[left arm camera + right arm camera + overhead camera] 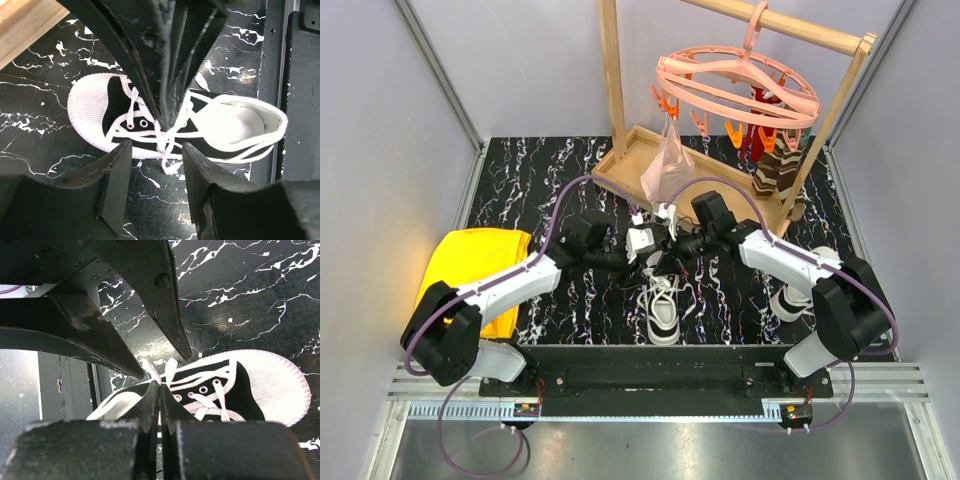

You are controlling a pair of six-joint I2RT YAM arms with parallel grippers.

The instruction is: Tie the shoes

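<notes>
One white and black shoe (663, 312) lies on the marble table, heel toward the arms' bases, its long white laces loose. A second shoe (788, 300) sits at the right, partly hidden by the right arm. Both grippers meet above the first shoe. My right gripper (161, 388) is shut on a white lace (170, 371) whose ends stick out past the tips, above the shoe (272, 385). My left gripper (156, 152) is open, its jaws on either side of the crossed laces (167, 147) over the shoe (90, 107), gripping nothing.
A yellow cloth (480, 270) lies at the left. A wooden rack (613, 100) stands at the back with a pink clip hanger (735, 90), a plastic bag (665, 165) and brown striped socks (775, 165).
</notes>
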